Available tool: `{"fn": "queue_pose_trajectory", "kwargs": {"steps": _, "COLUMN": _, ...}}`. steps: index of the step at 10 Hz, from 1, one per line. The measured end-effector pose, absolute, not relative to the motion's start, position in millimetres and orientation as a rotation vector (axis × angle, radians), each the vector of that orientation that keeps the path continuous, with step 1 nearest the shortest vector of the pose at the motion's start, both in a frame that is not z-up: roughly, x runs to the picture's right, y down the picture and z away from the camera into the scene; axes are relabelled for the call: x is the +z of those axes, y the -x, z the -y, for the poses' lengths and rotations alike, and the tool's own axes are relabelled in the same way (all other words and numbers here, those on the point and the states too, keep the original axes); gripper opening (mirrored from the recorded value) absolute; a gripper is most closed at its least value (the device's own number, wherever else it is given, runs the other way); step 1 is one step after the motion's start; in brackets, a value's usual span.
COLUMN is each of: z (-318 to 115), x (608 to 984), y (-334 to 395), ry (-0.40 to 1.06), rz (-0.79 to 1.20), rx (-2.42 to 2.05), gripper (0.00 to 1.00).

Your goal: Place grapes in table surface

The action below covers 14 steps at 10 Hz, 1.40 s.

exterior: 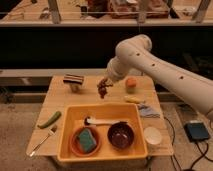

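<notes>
The gripper [103,85] holds the small dark red grapes [104,90] in its jaws high above the tan wooden desk [92,96], behind the yellow plastic tub [102,111], so it should go down slowly onto bare wood and then open.

Gripper [103,83] holds grapes [103,90] above table surface [95,97], seemingly behind tub [102,111].
</notes>
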<state>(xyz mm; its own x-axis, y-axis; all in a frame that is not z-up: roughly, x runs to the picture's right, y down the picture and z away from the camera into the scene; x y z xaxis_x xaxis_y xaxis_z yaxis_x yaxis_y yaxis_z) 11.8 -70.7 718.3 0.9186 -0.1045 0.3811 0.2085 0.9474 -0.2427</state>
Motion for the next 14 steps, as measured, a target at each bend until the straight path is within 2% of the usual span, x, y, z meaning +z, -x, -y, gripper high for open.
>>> {"fn": "queue_pose_trajectory", "kwargs": {"steps": 2, "z": 93, "x": 744, "y": 2, "ry": 0.254, "rz": 0.359, "rx": -0.127, "gripper": 0.08}}
{"fn": "queue_pose_trajectory", "kwargs": {"steps": 4, "z": 97, "x": 773, "y": 16, "ry": 0.238, "rz": 0.332, "rx": -0.108, "gripper": 0.3}}
{"fn": "queue_pose_trajectory", "kwargs": {"steps": 8, "z": 59, "x": 815, "y": 13, "ry": 0.266, "rz": 0.282, "rx": -0.134, "gripper": 0.69}}
{"fn": "queue_pose_trajectory", "kwargs": {"steps": 9, "z": 54, "x": 823, "y": 14, "ry": 0.273, "rz": 0.272, "rx": -0.14, "gripper": 0.76}}
{"fn": "queue_pose_trajectory", "kwargs": {"steps": 10, "z": 51, "x": 832, "y": 15, "ry": 0.284, "rz": 0.269, "rx": -0.137, "gripper": 0.8}}
{"fn": "queue_pose_trajectory", "kwargs": {"steps": 13, "z": 42, "x": 851, "y": 18, "ry": 0.311, "rz": 0.266, "rx": -0.094, "gripper": 0.8}}
{"fn": "queue_pose_trajectory", "kwargs": {"steps": 14, "z": 45, "x": 847, "y": 15, "ry": 0.318, "rz": 0.281, "rx": -0.076, "gripper": 0.8}}
